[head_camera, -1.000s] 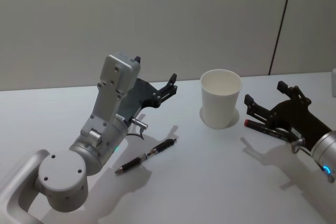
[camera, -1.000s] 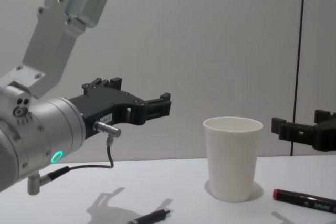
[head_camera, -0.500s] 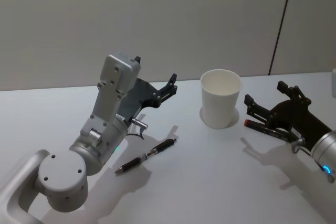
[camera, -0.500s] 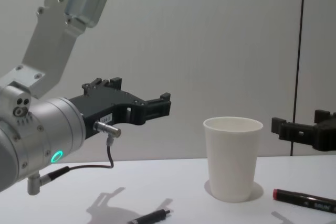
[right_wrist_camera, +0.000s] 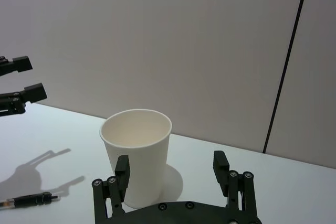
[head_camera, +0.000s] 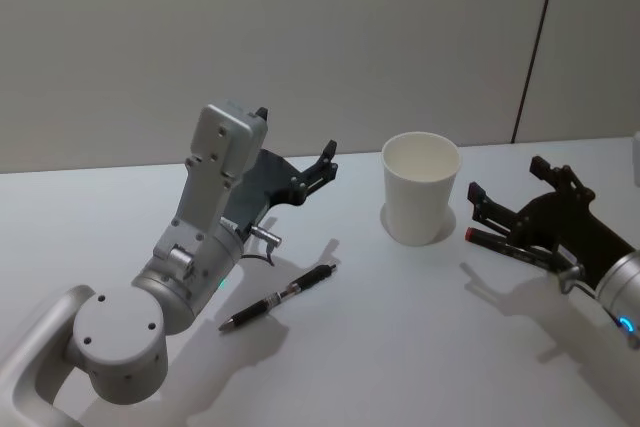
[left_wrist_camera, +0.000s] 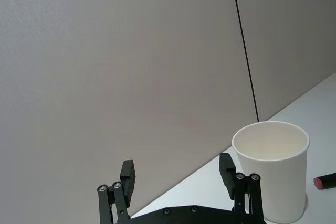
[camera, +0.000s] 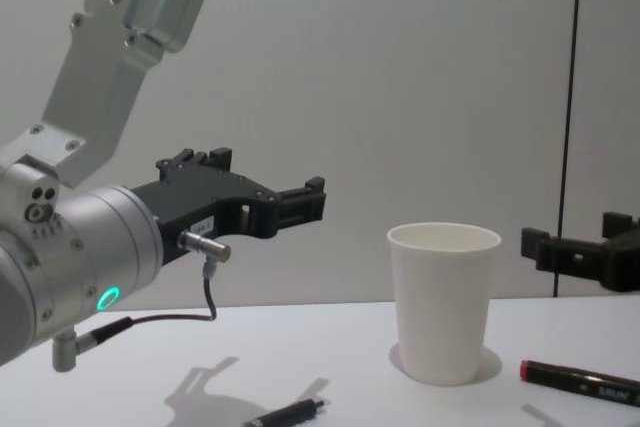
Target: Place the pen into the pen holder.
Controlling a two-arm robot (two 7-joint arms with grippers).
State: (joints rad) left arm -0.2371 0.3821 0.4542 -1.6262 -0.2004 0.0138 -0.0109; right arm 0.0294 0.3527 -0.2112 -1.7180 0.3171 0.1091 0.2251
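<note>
Worktop [head_camera: 400, 347]: white, level. It carries two writing tools and one cup.

1. Black pen [head_camera: 280, 297] [camera: 290, 412] [right_wrist_camera: 31, 200]. It lies flat near the middle of the worktop, left of centre, and is the item nearest the robot. Its long axis runs diagonally: the pointed tip faces the near left corner and the other end faces the cup. Nothing touches it.

2. Left gripper [head_camera: 328, 159] [camera: 312, 199] [left_wrist_camera: 177, 171]. It hangs in the air beyond the black pen and left of the cup, well clear of both. The fingers stand wide apart with nothing between them.

3. Red-ended marker [head_camera: 500, 242] [camera: 580, 379] [left_wrist_camera: 325, 181]. It lies flat on the right side of the worktop, just beside the cup base but apart from it. Its long axis runs roughly left to right, with the red end toward the cup.

4. Right gripper [head_camera: 507, 178] [camera: 535, 245] [right_wrist_camera: 171, 166]. It hovers above the marker without contact and faces the cup. The fingers are spread wide and grip nothing.

5. Pen holder [head_camera: 420, 192] [camera: 443, 302] [left_wrist_camera: 270, 169] [right_wrist_camera: 136, 156]. One white paper cup stands upright, mouth up, toward the far edge and right of centre. The part of its interior that shows is bare white. Both writing tools lie outside it.

6. Wall [head_camera: 300, 47]. Grey, behind the far edge.
</note>
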